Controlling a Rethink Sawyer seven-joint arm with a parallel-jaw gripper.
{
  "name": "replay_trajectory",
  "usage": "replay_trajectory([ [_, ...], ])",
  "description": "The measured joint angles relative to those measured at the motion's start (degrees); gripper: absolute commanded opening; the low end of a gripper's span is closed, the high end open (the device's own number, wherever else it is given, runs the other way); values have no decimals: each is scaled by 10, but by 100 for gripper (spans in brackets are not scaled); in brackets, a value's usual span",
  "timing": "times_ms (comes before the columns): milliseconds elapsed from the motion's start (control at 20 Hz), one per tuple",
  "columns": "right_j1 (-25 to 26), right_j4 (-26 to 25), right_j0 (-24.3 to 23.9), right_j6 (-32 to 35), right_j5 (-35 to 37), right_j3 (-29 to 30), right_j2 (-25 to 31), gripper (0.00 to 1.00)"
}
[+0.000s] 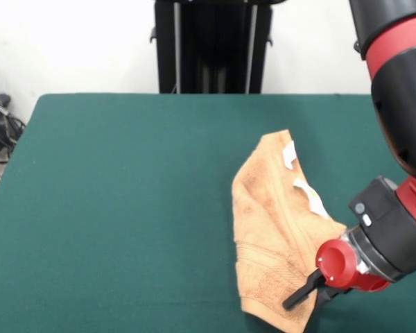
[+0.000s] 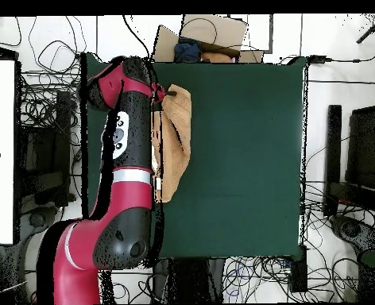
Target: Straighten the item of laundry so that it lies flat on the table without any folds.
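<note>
The towel (image 1: 277, 236) lies folded on the table (image 1: 111, 208), its long axis running away from the robot's pedestal. The gripper (image 1: 306, 290) sits at the towel's end farthest from the pedestal; whether its fingers hold cloth, I cannot tell.

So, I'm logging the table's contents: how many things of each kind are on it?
Towel: 1, peach-orange, folded over itself
White tags on the towel: 2
Gripper over the towel's far end: 1
Total: 4, on the green table
</note>
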Motion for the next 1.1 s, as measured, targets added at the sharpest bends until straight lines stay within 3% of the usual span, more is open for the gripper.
replay_trajectory([
  [1100, -8, 0, -1, 0, -11, 15, 0, 100],
])
